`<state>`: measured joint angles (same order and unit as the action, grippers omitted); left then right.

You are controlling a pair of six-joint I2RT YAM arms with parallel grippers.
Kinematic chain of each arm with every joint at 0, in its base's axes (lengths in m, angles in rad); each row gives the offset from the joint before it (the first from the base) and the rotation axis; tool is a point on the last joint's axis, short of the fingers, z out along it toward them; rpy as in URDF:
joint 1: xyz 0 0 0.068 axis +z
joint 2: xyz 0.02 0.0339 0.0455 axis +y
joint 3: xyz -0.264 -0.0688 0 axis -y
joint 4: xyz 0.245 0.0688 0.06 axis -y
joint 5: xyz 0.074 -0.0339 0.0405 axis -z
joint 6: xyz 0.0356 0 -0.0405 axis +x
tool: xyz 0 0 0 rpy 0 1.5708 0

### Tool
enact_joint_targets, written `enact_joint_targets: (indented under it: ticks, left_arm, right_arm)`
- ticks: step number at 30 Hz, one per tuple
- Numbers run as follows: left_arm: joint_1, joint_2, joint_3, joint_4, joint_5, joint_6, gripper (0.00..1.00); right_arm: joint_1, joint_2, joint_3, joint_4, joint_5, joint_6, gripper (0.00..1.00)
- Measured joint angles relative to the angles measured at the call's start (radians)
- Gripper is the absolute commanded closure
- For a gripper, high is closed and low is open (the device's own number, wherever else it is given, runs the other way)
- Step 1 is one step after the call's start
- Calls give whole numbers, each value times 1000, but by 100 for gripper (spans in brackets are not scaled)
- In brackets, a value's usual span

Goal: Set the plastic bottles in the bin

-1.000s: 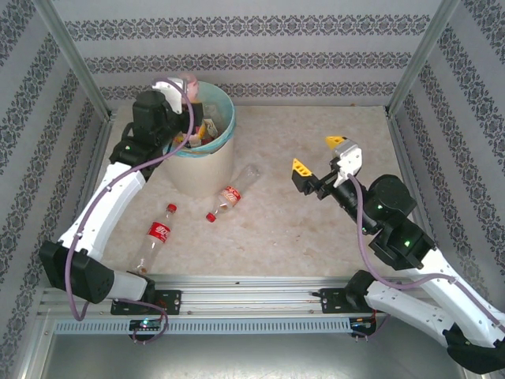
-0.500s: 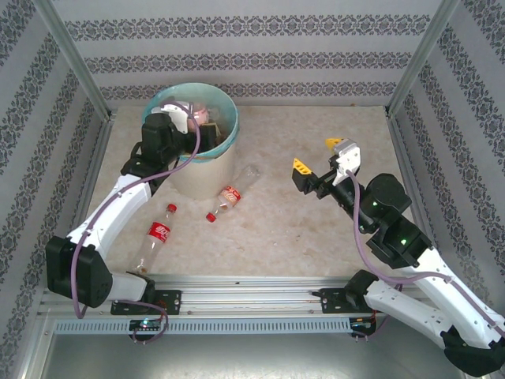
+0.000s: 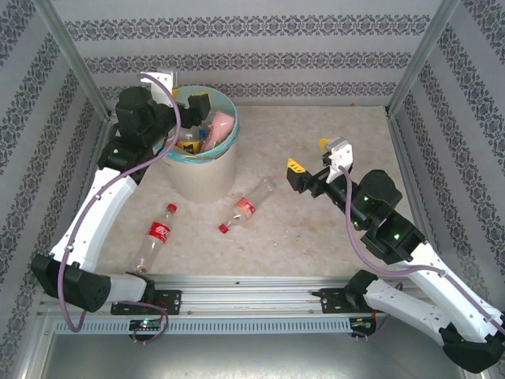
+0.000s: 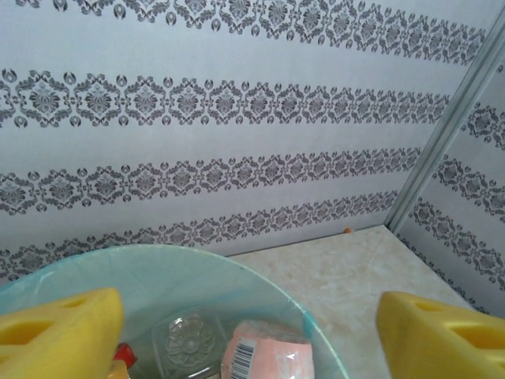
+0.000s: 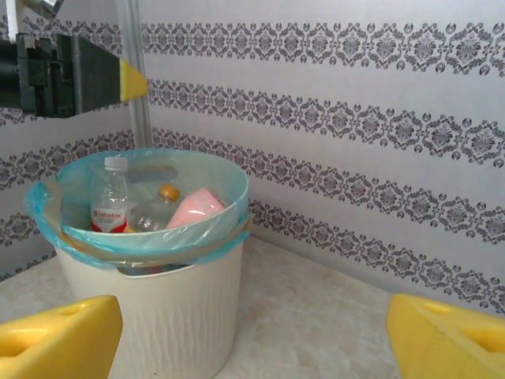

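Left tool [image 4: 252, 335], spread apart and seemingly empty, is hovering over the round cream plastic-lined bin [image 3: 203, 180]; lift straight up before swinging away.

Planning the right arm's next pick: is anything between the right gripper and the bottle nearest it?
Nothing visible does. Only bare tabletop lies between the open right gripper and that bottle, which lies on its side near the bin. The other bottle lies farther left, off that path.

Cream-white bin [image 5: 158, 316], blue-green bag [image 5: 158, 237], damask-striped walls [image 4: 237, 103]
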<state>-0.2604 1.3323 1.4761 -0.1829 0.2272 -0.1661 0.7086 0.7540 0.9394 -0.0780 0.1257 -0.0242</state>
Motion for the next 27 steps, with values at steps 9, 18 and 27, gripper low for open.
enact_joint_targets:
  ticks: [9,18,27]
  left_arm:
    - [0,198,116,-175,85,-32,47]
    - [0,245,97,-242,120,-68,49]
    - [1,217,98,-252,103,-56,36]
  right_arm:
    - [0,27,0,-1,-7,17,14]
    - [-82,174,0,-108,-7,156,17]
    - [-158,223,-17,-265,-22,362,20]
